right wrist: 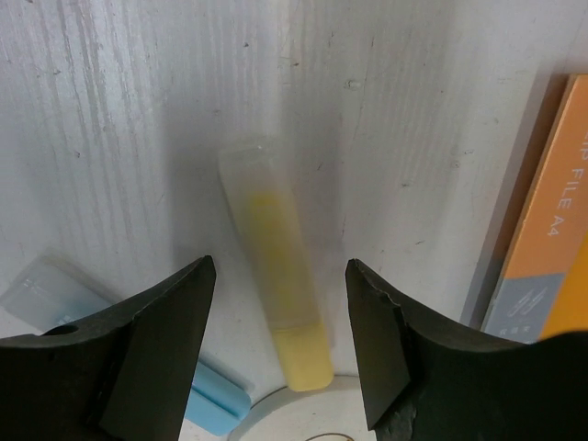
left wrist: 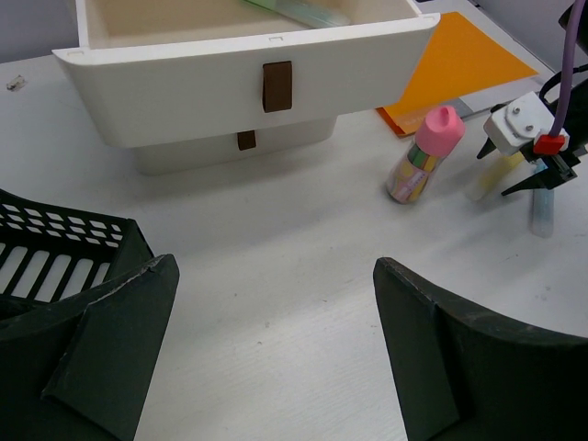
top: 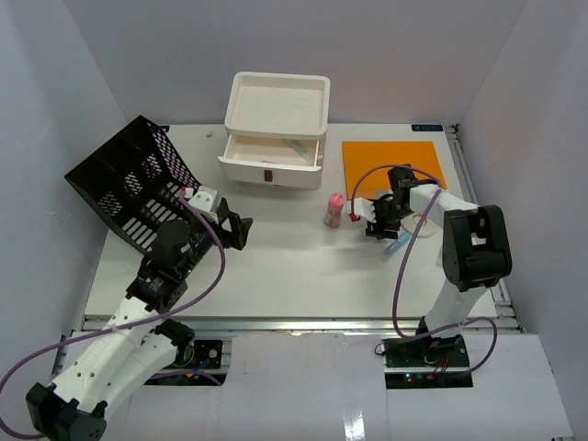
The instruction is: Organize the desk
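Observation:
The white desk (top: 276, 262) carries scattered items. My right gripper (top: 378, 223) is open and points down over a yellow highlighter (right wrist: 276, 299) that lies on the desk between its fingers (right wrist: 161, 340), not gripped. A light blue highlighter (right wrist: 207, 395) lies beside it at the right. A small jar with a pink cap (top: 334, 209) stands left of the right gripper and also shows in the left wrist view (left wrist: 424, 154). My left gripper (top: 237, 230) is open and empty above bare desk (left wrist: 276, 312).
A white drawer box (top: 276, 129) with its top drawer open stands at the back; a green item (left wrist: 299, 11) lies in the drawer. A black mesh file rack (top: 129, 184) leans at the left. An orange folder (top: 393, 163) lies at the back right. A white disc (right wrist: 312, 418) lies by the highlighters.

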Robot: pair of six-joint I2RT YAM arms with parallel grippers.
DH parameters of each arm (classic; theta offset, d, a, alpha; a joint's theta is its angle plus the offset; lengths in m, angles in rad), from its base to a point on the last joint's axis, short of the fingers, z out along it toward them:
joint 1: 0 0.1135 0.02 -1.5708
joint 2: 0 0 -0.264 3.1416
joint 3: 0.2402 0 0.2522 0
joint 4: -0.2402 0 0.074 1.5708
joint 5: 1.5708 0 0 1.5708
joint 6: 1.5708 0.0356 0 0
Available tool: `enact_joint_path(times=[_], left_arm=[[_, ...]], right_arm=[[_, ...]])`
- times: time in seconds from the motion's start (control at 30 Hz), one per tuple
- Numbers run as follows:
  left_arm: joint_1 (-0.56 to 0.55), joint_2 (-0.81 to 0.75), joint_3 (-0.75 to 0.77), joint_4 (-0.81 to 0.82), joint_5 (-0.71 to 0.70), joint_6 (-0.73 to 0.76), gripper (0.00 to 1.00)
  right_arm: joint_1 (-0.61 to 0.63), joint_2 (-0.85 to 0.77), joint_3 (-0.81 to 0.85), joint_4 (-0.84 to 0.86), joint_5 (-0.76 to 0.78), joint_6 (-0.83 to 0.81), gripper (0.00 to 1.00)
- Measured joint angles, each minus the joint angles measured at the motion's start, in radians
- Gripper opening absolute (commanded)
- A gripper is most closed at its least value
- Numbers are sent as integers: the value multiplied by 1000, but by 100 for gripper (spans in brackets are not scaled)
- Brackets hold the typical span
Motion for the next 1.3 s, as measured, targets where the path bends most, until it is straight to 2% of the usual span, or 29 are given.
enact_joint_path(times=[0.17,0.37,0.5,0.67,0.83,0.97,1.1,1.3], left_arm=[[0,1,0,-1,-8,3,98],[0,6,-5,-1,-12,4,98],[0,6,-13,1,-12,7,98],[0,8,-18,3,-7,13,98],[0,6,-20,6,5,19,98],[0,2,-32,15,26,22,98],[0,4,-36,14,59,27,98],[0,4,-36,19,82,30,98]], right_arm=[[-10,4,10,-3,-2,-3,65],[-23,60,76,-12,-3,-10,57],[-25,76,93,-26,-11,-27,49],[-28,82,94,-44,-25,-50,29],[-29,82,94,-48,-41,-53,14],[-30,78,92,-50,-56,-36,9],[-22,-14,65,-53,-78,40,8],[56,-299,92,-24,-80,195,8]])
